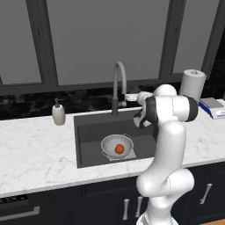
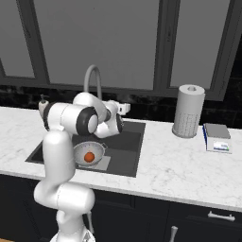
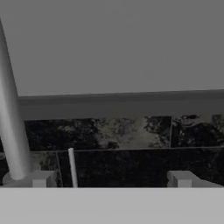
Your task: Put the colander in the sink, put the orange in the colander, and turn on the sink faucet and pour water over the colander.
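The colander (image 1: 117,145) (image 2: 90,153) stands on the bottom of the sink (image 1: 89,139) (image 2: 128,142), with the orange (image 1: 119,149) (image 2: 88,157) inside it. Behind the basin rises the sink faucet (image 1: 119,81) (image 2: 92,79); no water runs from it. My gripper (image 1: 130,97) (image 2: 125,108) (image 3: 111,179) is open and empty, held level just right of the faucet's base and pointing at the back wall. In the hand view the faucet's pipe (image 3: 11,131) stands at the left beside my left fingertip (image 3: 41,178), and a thin upright rod (image 3: 72,168) shows between the jaws.
A cream soap dispenser (image 1: 58,113) (image 2: 43,105) stands left of the sink. On the marble counter (image 1: 35,154) to the right are a paper towel roll (image 1: 192,85) (image 2: 188,111) and a small scale (image 1: 214,107) (image 2: 217,137). Dark backsplash and windows run close behind.
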